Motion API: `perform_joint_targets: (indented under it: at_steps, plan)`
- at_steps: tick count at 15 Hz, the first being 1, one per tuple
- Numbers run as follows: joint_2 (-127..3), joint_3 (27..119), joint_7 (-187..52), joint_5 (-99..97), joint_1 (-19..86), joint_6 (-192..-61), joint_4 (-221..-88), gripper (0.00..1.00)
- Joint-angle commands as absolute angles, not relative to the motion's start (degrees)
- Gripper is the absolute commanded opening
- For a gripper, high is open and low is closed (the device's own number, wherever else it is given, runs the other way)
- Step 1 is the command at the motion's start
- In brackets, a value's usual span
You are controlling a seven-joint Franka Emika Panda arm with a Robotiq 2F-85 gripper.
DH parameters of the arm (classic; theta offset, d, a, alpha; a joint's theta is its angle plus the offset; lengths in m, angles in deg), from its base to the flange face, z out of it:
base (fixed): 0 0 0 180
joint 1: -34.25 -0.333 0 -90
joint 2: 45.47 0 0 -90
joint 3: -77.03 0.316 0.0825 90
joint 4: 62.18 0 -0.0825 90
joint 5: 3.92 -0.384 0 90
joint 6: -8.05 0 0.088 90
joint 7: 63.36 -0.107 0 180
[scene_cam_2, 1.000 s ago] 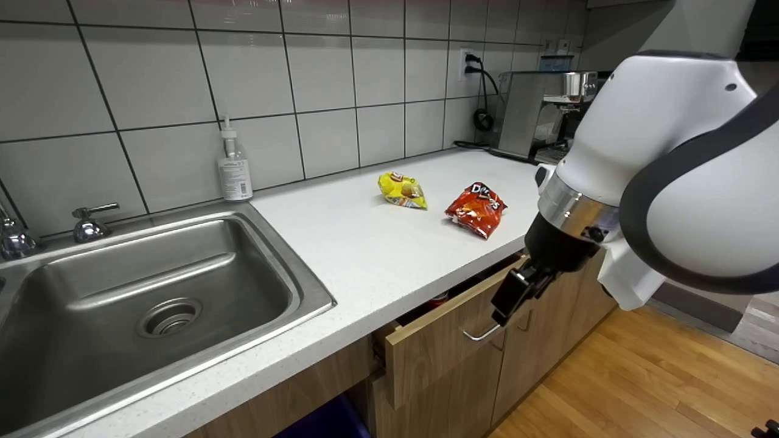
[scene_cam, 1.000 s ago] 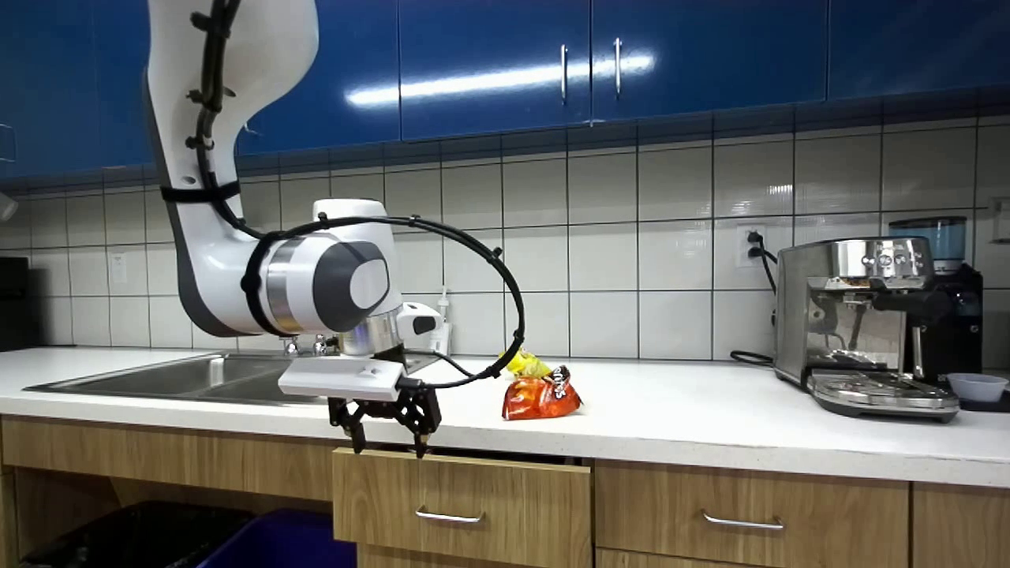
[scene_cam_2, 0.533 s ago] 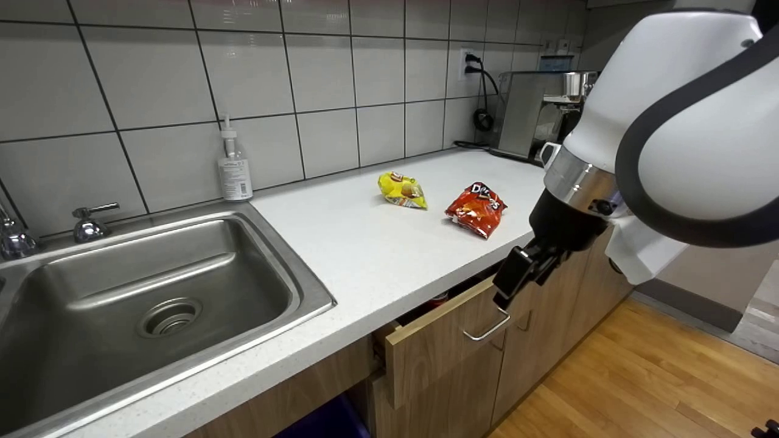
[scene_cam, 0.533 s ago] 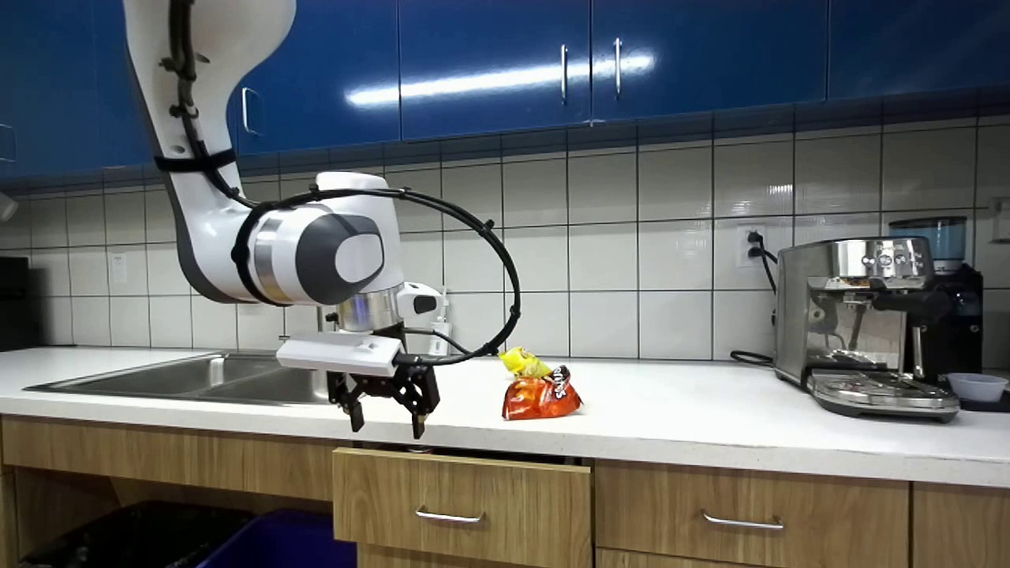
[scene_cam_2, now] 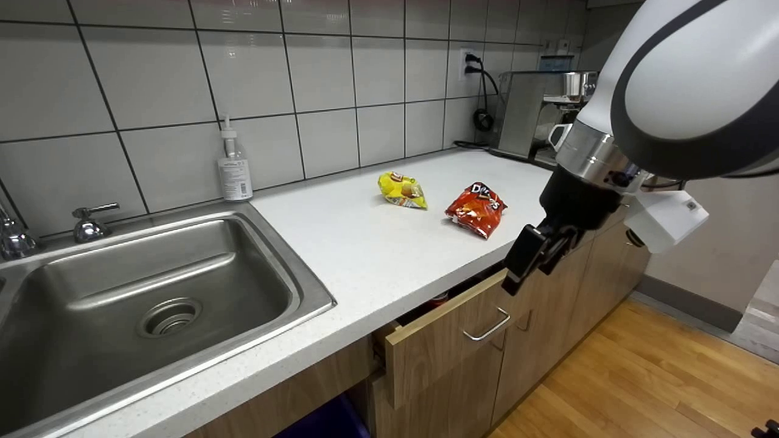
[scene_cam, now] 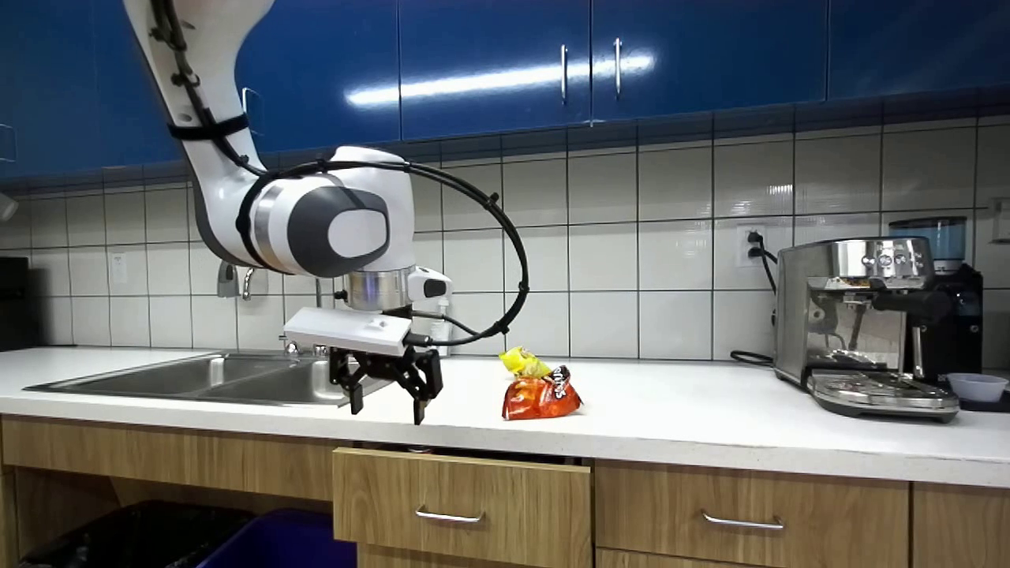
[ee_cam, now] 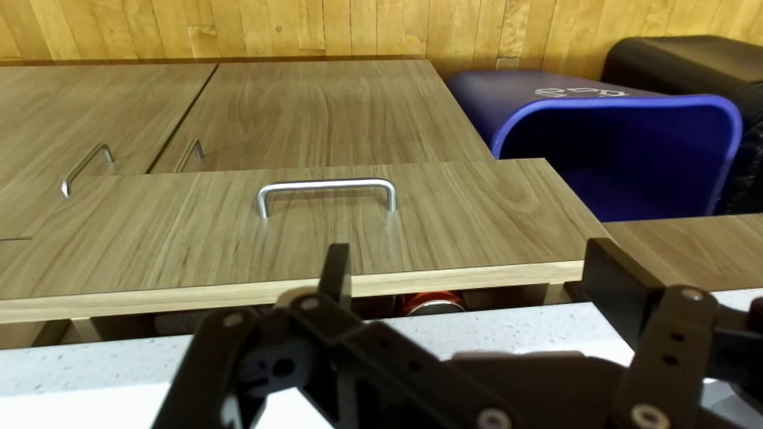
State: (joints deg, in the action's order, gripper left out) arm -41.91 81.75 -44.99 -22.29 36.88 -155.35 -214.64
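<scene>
Red, creased Doritos bag on counter, end effector above ajar drawer.

Open air separates the gripper from the partly open drawer below; only a narrow slot lies between the drawer's front and the countertop, a rounded red-orange object inside; the handle juts outward; a wide lane runs between the Doritos bag and the espresso machine.

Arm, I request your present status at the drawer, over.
Pincer open, holding nothing, higher than the drawer. Drawer partly open, red object inside, mostly hidden. Possible obstacle: countertop overhanging the drawer's rear.
</scene>
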Motion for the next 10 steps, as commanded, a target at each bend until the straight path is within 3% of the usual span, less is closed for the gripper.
perform_joint_targets:
  at_steps: [1,10]
  plan:
    - [-40.14,78.24,-44.81,-21.35,35.06,-150.85,-213.92,1.00]
    - [-43.05,76.77,-59.41,-7.97,36.04,-152.93,-212.28,1.00]
